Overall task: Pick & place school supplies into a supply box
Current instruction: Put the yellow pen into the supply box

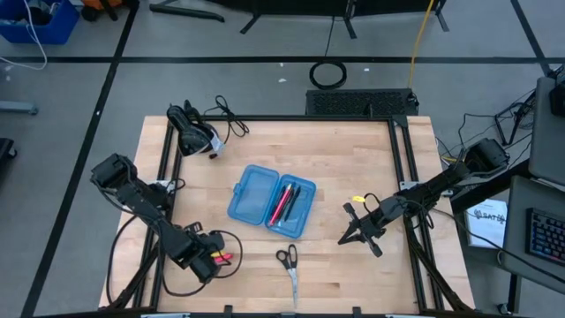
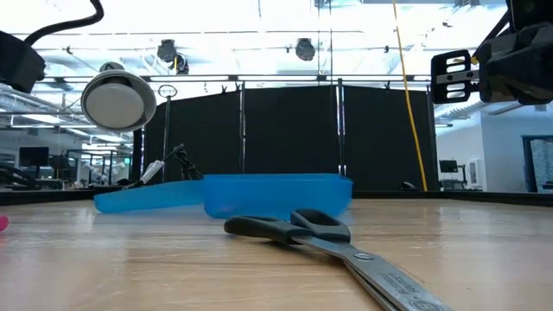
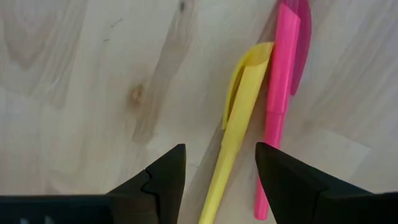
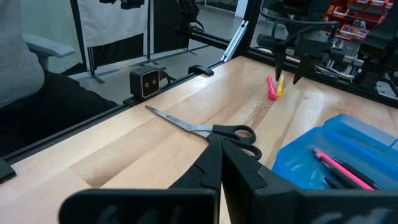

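Observation:
The blue supply box (image 1: pixel 272 201) lies open at mid-table, with a black pen and a red pen (image 1: pixel 287 203) in its right half. Black-handled scissors (image 1: pixel 288 265) lie near the front edge. A yellow pen (image 3: pixel 239 124) and a pink pen (image 3: pixel 280 93) lie side by side on the wood at the front left. My left gripper (image 3: pixel 219 165) hangs open over them, pointing down, with one finger on either side of the yellow pen and no touch showing. My right gripper (image 1: pixel 349 237) is shut to the right of the box, holding nothing, and points toward the scissors (image 4: pixel 211 129).
A black device with cables (image 1: pixel 194 132) sits at the table's far left corner. Black frame rails (image 1: pixel 402 177) run along the table's sides. Bare wood lies between the box and the front edge around the scissors (image 2: pixel 294 229).

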Controlling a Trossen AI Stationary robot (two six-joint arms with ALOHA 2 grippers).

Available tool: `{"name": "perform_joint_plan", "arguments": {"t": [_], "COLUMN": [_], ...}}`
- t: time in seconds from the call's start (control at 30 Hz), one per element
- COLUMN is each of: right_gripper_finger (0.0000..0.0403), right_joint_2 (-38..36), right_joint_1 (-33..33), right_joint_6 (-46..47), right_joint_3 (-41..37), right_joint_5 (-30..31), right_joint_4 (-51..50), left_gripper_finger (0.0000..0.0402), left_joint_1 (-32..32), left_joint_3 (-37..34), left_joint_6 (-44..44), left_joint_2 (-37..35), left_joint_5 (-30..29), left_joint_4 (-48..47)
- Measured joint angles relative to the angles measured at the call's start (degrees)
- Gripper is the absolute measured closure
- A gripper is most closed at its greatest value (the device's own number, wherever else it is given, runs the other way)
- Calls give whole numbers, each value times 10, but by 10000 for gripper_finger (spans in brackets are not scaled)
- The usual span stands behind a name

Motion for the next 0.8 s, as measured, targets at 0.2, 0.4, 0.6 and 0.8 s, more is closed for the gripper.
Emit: {"name": "perform_joint_plan", "arguments": {"t": [0.2,0.4,0.6,0.8], "right_gripper_finger": [403,403,403,403], "right_joint_2": [0,0,0,0], "right_joint_1": [0,0,0,0], "right_joint_6": [0,0,2,2], "right_joint_3": [0,0,0,0], "right_joint_5": [0,0,0,0], "right_joint_4": [0,0,0,0], "left_gripper_finger": [206,206,206,210], "left_joint_1": [0,0,1,9], "left_joint_3": [0,-30,-56,-73], "left_joint_6": [15,15,26,31], "left_joint_2": [0,0,-2,-3], "left_joint_5": [0,24,22,19], "left_joint_4": [-12,5,66,88]}}
